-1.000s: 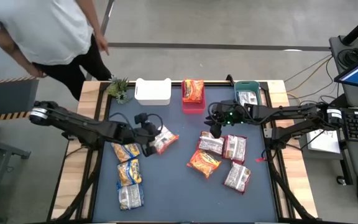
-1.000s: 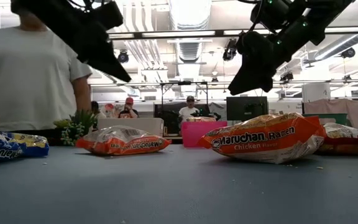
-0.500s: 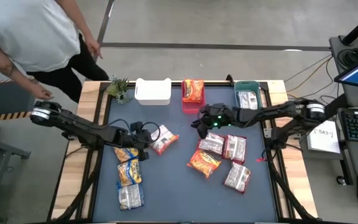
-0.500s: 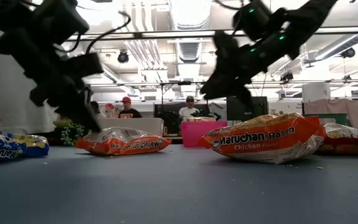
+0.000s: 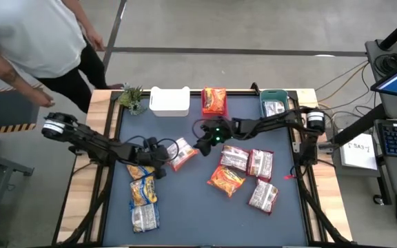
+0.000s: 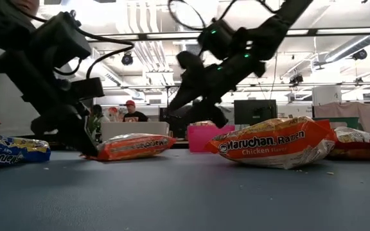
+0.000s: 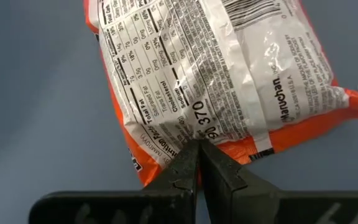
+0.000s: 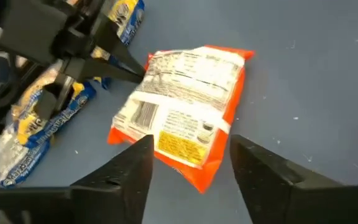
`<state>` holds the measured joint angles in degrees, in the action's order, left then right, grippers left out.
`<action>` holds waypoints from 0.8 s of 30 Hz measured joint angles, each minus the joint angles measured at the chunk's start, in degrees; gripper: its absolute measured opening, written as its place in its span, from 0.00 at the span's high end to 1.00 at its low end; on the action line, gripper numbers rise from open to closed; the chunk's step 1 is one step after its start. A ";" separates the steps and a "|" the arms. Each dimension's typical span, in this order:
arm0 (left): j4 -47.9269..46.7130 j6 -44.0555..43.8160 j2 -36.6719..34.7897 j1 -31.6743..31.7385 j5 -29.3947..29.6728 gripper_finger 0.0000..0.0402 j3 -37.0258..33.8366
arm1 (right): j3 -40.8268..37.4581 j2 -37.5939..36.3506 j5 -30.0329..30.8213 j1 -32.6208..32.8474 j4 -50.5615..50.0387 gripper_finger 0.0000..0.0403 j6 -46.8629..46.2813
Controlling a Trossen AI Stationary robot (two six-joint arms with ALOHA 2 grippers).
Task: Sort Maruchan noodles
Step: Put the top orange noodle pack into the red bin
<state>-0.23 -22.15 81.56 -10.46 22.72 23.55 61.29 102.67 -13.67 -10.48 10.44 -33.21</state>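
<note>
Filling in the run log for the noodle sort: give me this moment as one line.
left gripper: jaws shut on orange packet edge | right gripper: jaws open above same packet | pink bin: holds orange packet

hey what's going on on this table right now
Two robot arms are sorting noodle packets on a blue table. The left gripper is shut on the edge of an orange packet lying label-down mid-table. The right gripper hovers open above that packet. One orange packet sits in the pink bin, one silvery packet in the teal bin; the rest lie loose.
</note>
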 joint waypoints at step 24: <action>11.61 2.99 4.16 -0.94 -0.91 1.00 -0.14 | 7.63 8.73 -3.55 0.11 -7.51 0.18 -0.73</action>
<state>11.38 -19.16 85.71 -11.40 21.81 23.41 68.92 111.40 -17.22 -10.37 2.93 -33.94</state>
